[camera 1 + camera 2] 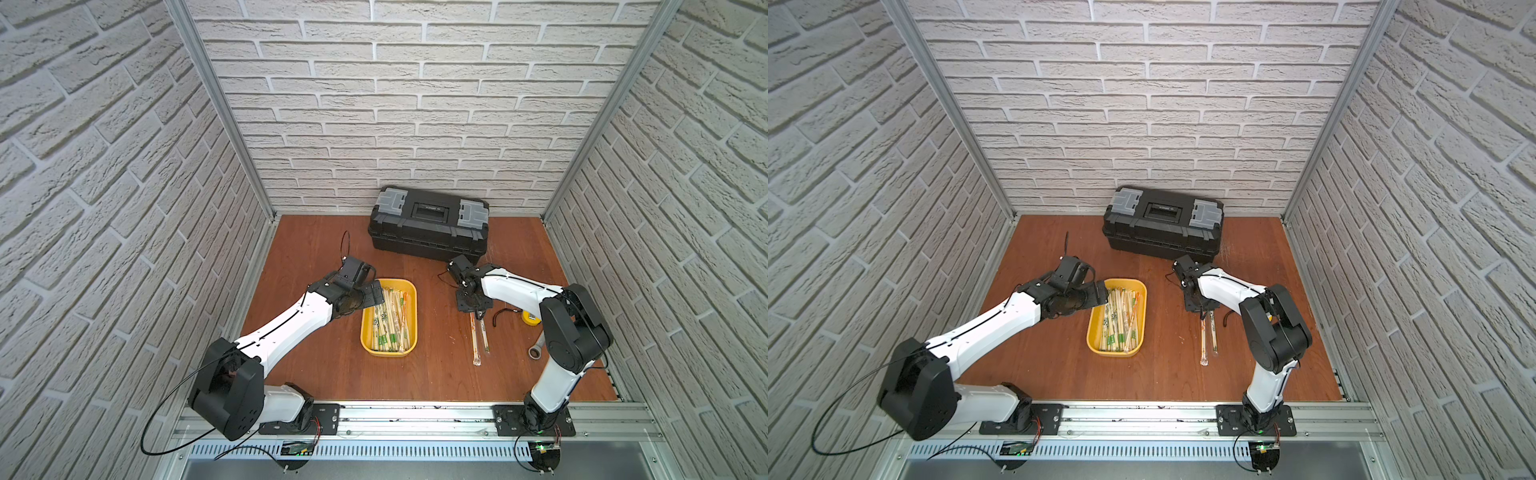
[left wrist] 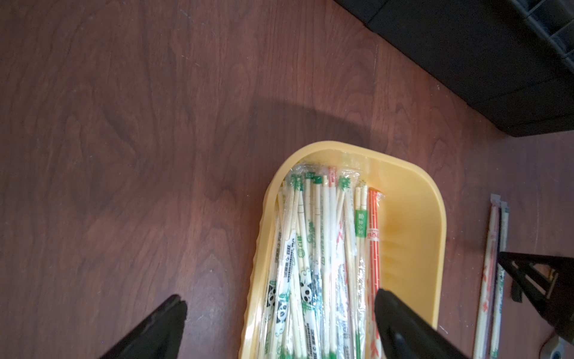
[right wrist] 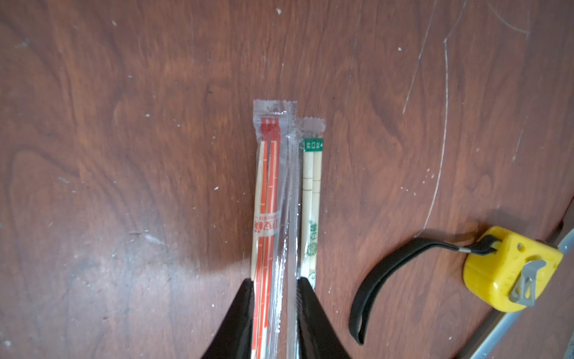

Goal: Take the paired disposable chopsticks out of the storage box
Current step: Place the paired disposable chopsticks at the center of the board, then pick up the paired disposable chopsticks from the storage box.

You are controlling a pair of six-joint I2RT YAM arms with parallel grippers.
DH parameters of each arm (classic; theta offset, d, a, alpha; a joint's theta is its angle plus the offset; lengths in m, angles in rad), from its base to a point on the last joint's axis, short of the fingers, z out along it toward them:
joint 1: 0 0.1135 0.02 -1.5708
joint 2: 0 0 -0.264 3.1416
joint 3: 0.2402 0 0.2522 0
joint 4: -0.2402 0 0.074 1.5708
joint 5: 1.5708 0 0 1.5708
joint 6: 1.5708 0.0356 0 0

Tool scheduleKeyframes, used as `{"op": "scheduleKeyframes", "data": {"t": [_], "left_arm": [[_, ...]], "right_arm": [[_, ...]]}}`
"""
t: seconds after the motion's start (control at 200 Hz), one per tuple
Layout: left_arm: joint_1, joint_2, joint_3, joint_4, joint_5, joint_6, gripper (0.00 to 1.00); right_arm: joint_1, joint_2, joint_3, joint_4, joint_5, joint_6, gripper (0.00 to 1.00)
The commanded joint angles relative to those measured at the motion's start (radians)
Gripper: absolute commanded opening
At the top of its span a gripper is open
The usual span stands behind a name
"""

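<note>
Quick look at your setup: your left gripper (image 2: 279,296) is spread wide with nothing in it, hanging over the far left corner of the storage box (image 1: 388,353). In the left wrist view one finger sits over the pile inside and the other is outside the wall, over the bare surface (image 1: 316,257). The storage box is a bit left of centre, and most of the paired disposable chopsticks (image 1: 390,324) are lying in it lengthwise, bunched toward its left side. Two more pairs are out on the surface to the right of the box, side by side and running near to far. Your right gripper (image 3: 275,279) is down at their far end. Its jaws are only a little apart, with the orange-print pair (image 3: 267,202) between them. I honestly can't tell if they're pinching the sleeve or just flanking it. The green-print pair (image 3: 312,202) lies right beside it, outside the jaws. Off to the right there's a yellow tape measure (image 3: 509,267) with a black strap and a metal wrench (image 1: 536,347). The black toolbox (image 1: 428,224) sits shut at the far wall.
</note>
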Motion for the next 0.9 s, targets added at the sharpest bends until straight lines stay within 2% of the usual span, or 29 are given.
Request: {"op": "scheduleKeyframes", "data": {"t": [0.0,0.215,0.385,0.6,0.895], "left_arm": [[-0.007,-0.022,-0.017,0.011,-0.028,-0.002,0.98],[0.017,-0.025,-0.033,0.006,-0.042,0.008,0.98],[0.055,-0.042,-0.057,0.009,-0.040,0.014,0.98],[0.106,-0.079,-0.091,0.008,-0.024,0.030,0.98],[0.160,-0.127,-0.129,0.011,0.000,0.046,0.98]], "right_arm": [[-0.006,-0.085,0.016,-0.011,-0.032,0.003,0.27],[0.015,-0.199,0.044,-0.007,-0.189,0.038,0.30],[0.076,-0.220,0.104,0.003,-0.302,0.093,0.32],[0.192,-0.143,0.213,0.009,-0.378,0.155,0.35],[0.315,-0.006,0.300,0.009,-0.379,0.215,0.37]]}}
